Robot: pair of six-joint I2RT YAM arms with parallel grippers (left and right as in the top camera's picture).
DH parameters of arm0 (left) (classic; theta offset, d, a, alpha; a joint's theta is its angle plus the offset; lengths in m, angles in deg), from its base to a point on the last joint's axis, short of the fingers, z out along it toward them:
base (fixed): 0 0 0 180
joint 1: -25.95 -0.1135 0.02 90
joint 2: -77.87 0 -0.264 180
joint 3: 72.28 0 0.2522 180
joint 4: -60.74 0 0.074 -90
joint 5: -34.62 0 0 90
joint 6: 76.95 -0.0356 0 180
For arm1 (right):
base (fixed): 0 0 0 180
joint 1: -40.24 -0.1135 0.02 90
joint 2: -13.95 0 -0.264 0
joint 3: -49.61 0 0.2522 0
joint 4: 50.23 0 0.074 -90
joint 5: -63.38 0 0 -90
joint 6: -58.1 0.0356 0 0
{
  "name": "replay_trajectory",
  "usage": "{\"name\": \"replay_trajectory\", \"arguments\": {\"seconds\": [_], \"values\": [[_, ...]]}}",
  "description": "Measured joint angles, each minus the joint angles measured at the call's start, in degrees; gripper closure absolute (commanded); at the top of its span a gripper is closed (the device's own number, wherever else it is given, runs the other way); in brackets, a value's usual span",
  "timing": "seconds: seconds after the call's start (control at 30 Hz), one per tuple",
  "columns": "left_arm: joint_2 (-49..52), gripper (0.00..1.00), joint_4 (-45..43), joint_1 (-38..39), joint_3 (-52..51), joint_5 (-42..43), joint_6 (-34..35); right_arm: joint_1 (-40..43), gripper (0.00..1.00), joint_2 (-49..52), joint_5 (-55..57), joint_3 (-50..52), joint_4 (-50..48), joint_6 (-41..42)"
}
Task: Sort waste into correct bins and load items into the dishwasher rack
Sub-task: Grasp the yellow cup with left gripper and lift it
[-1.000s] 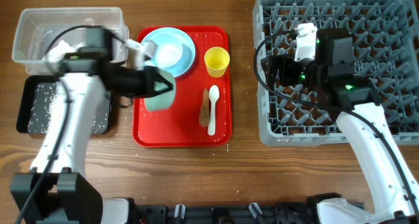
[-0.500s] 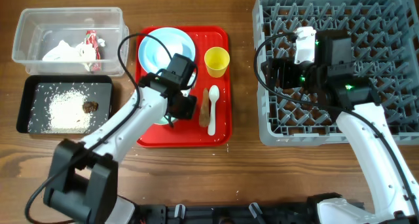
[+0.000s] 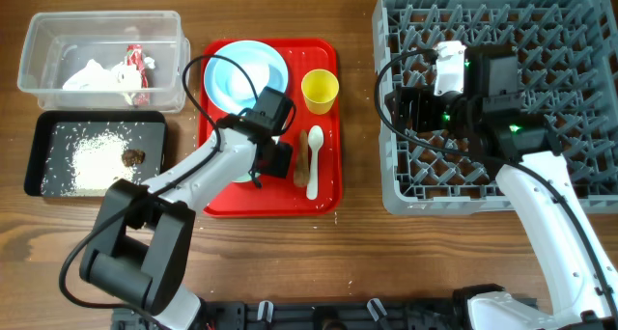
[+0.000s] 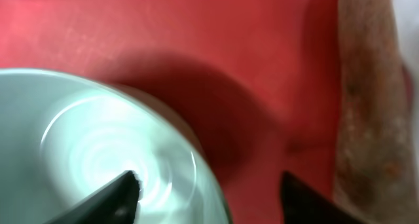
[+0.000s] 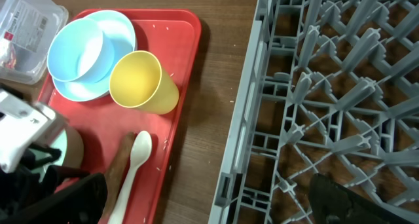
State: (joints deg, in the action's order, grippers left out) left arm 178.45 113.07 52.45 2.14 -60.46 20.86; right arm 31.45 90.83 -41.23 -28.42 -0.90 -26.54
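My left gripper [image 4: 209,192] is open low over the red tray [image 3: 323,190]. One finger is over the inside of the pale green bowl [image 4: 85,145] and the other outside its rim, beside the orange-brown stick [image 4: 370,99]. On the tray also lie the white spoon [image 3: 314,162], the yellow cup [image 3: 320,89] and the pale blue plate [image 3: 275,91] with the small blue bowl [image 3: 241,74] on it. My right gripper [image 5: 209,199] hangs open and empty over the left edge of the grey dishwasher rack [image 3: 502,21].
The clear tub [image 3: 58,31] at the far left holds a tissue [image 3: 92,76] and a red-and-white wrapper [image 3: 135,60]. The black tray [image 3: 48,132] in front of it holds rice [image 3: 92,161] and a brown lump [image 3: 133,156]. Bare wood separates tray and rack.
My left arm came down to the red tray with the green bowl, and its jaws have opened. The right arm has not moved.
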Motion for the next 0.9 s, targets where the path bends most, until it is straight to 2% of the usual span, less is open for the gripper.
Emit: {"name": "replay_trajectory", "arguments": {"seconds": [0.1, 0.17, 0.23, 0.33, 0.43, 0.53, 0.57, 0.6, 0.7, 0.77, 0.9], "values": [[0.28, 0.23, 2.34, -0.52, 9.70, 0.55, 1.03, 0.00, 0.00, 0.00, 0.04, 0.00, -0.04, 0.02], [0.37, 0.24, -0.87, -0.87, 15.54, 3.21, 1.31, 0.00, 0.01, 0.00, 0.04, 0.00, -0.42, 0.02], [0.37, 0.25, -6.84, -1.01, 17.84, 5.95, 1.55, 0.00, 0.00, 0.00, 0.04, 0.00, -1.18, 0.02], [1.29, 0.26, -11.13, -1.01, 18.05, 8.28, 2.21, 0.00, 0.00, 0.00, 0.04, 0.00, -1.81, 0.02], [6.19, 0.32, -14.60, -1.01, 18.05, 9.20, 3.43, 0.00, 0.00, 0.00, 0.04, 0.00, -1.86, 0.02], [11.43, 0.44, -17.57, -1.01, 18.05, 9.51, 6.23, 0.00, 0.00, 0.00, 0.04, 0.00, -1.86, 0.02], [12.09, 0.51, -17.90, -1.01, 18.05, 9.51, 7.02, 0.00, 0.00, 0.00, 0.04, 0.00, -1.86, 0.02], [12.50, 0.64, -18.47, -1.01, 18.05, 9.53, 7.43, 0.00, 0.00, 0.00, 0.04, 0.00, -1.86, 0.02], [12.81, 0.87, -18.84, -1.01, 18.05, 9.53, 8.39, 0.00, 0.00, 0.00, 0.04, -0.02, -1.86, 0.02], [12.81, 0.95, -19.10, -1.01, 18.05, 9.53, 9.11, 0.00, 0.00, 0.00, 0.04, 0.00, -1.86, 0.02], [12.81, 0.96, -18.38, -1.11, 18.05, 9.57, 9.09, 0.00, 0.00, 0.00, 0.04, 0.00, -1.84, 0.02]]}}
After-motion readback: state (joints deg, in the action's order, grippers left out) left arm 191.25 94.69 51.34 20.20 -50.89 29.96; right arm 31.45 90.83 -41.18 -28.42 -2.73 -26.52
